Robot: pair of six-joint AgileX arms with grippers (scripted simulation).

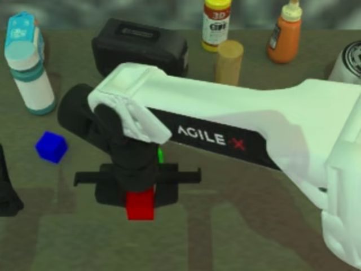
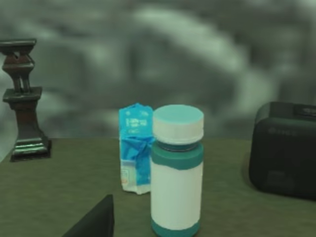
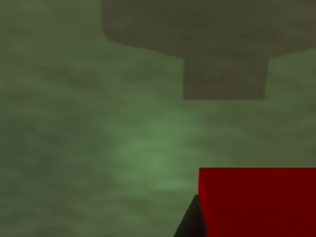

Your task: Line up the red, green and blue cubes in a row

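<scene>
While the right arm reached from the right side across the middle of the desk [image 1: 265, 237], its right gripper [image 1: 139, 195] hung low over the front centre with the red cube [image 1: 140, 204] between its jaws. The jaws looked closed on that cube, though the dark wrist body hid the contact itself from above. In the right wrist view the red cube [image 3: 256, 202] filled one corner, with a dark finger edge just beside it and the gripper's shadow on the green surface beyond.

A thin sliver of the green cube [image 1: 160, 154] showed just behind the gripper, mostly hidden under the arm; whether it touched the red one I could not tell. The blue cube [image 1: 51, 147] sat alone on the desk, well to the left of the gripper.

The left gripper [image 1: 7, 195] was parked at the left edge, only a dark part of it in view, and I could not tell how its jaws stood.

Along the back of the desk stood a white bottle with a teal cap [image 1: 28, 76], a blue carton [image 1: 22, 25] behind it, a black case [image 1: 141, 48], a yellow bottle [image 1: 216, 25], a tan cylinder [image 1: 229, 62] and an orange bottle [image 1: 285, 34]. The left wrist view showed the white bottle, carton and case again, plus a dark pedestal [image 2: 22, 103] far off. The desk surface was mottled olive green; the backdrop was blurred grey.
</scene>
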